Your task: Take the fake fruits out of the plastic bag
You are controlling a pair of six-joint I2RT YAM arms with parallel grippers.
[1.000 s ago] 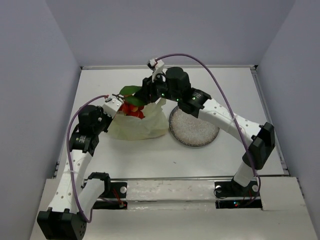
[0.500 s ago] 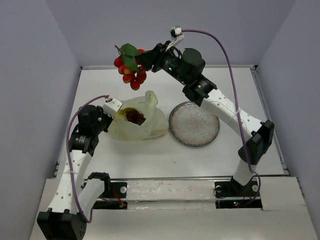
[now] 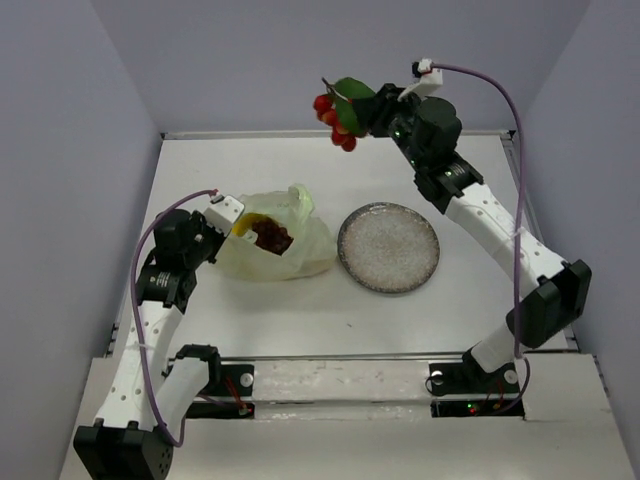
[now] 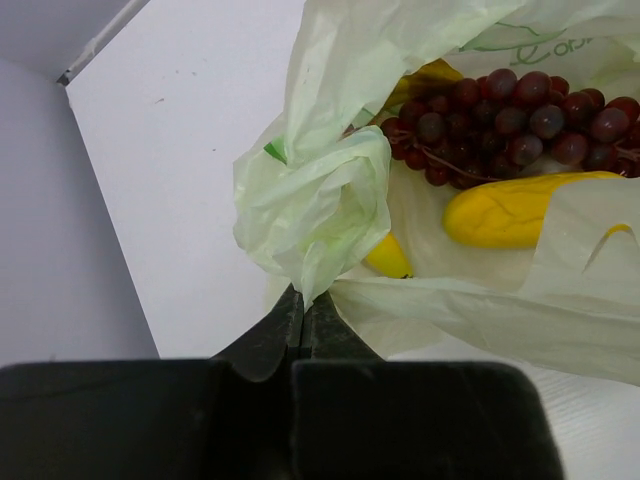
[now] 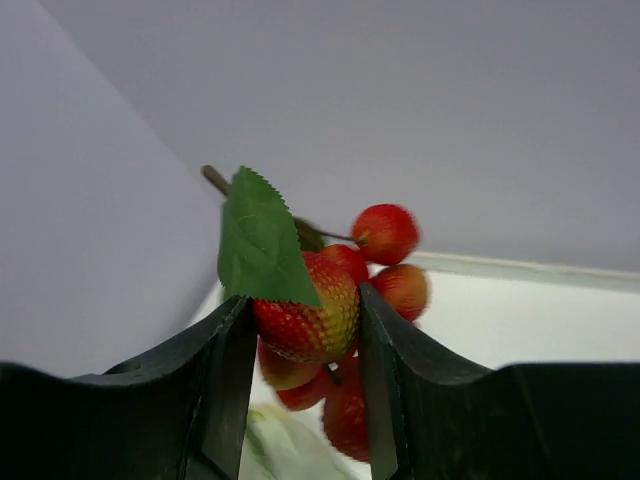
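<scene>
The left pincer [image 4: 300,300] was pressed together on a bunched fold of the plastic bag [image 4: 318,195], pinching the film at the bag's nine o'clock edge as seen from above. The bag lay crumpled on the white surface [image 3: 330,320], its mouth held open toward the camera on the left wrist. Inside it, the dark purple grape bunch [image 4: 500,115] sat toward one o'clock in that wrist view, and a yellow piece [image 4: 510,210] lay just below the grapes, touching them. A smaller yellow bit [image 4: 388,258] showed under the gathered fold, partly hidden by it.

From overhead, the speckled grey plate [image 3: 388,247] stood at three o'clock of the bag, just beside it, the bag's edge near the rim; whether they touched could not be told.

Farther right, the right arm was raised off the surface, toward twelve o'clock of the plate and up against the back wall. The right pincer [image 5: 300,330] was closed on the red fruit cluster [image 5: 310,315], its two fingers clamping one speckled red-and-yellow fruit from either side. A green leaf [image 5: 260,240] lay over that fruit at eleven o'clock, and other round red fruits hung around and below it, blurred. The cluster was well apart from the bag and clear of the plate.
</scene>
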